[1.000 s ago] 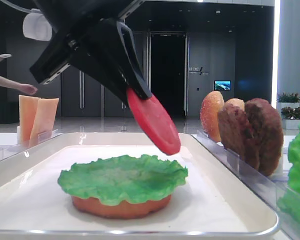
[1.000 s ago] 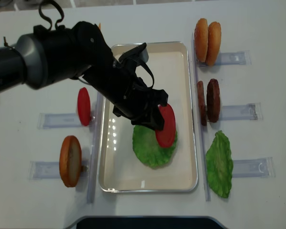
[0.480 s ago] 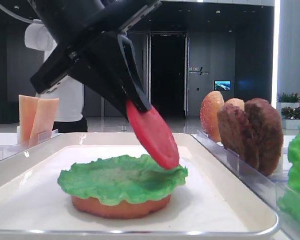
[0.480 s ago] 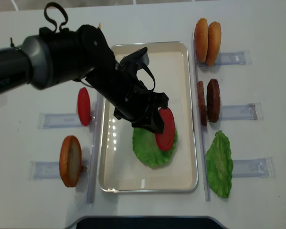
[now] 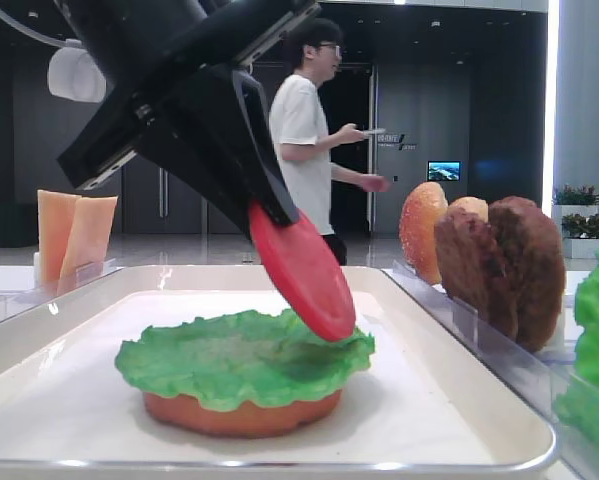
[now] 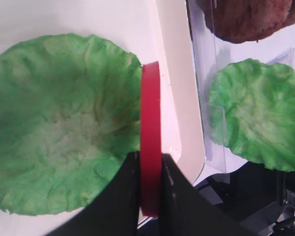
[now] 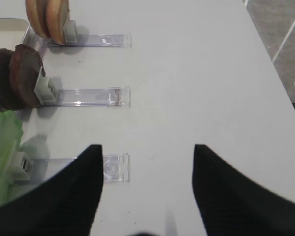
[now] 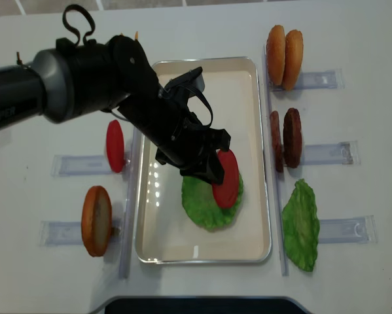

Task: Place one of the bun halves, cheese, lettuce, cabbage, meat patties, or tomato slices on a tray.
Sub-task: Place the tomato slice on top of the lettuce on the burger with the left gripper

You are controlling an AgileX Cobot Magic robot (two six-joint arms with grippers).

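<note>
A red tomato slice (image 6: 150,147) is pinched on its edge between the two black fingers (image 6: 122,196) of the left gripper (image 6: 148,196), which is closed on it. Only one end of the disc is held; the rest projects freely beyond the fingertips. The slice is tilted, and in the high exterior view its lower rim (image 5: 324,325) is seen at the right side of the lettuce (image 5: 244,355), touching it or just above it; which of the two cannot be told. The lettuce lies on a bun half (image 5: 241,412), and both rest on the white tray (image 8: 176,245).

The right gripper (image 7: 146,191) is seen with its two dark fingers (image 7: 63,196) spread apart and nothing between them, above the table (image 7: 196,73) beside the clear holder racks (image 7: 83,97).

Outside the tray, a second tomato slice (image 8: 115,146) and another bun half (image 8: 96,220) stand on the left, while two bun halves (image 8: 284,57), two meat patties (image 8: 285,139) and another lettuce leaf (image 8: 301,225) are on the right. Cheese slices (image 5: 74,235) are seen upright at the far left.

On the arm (image 8: 25,98) the word "PIPER" (image 8: 0,115) can be read in grey letters.
</note>
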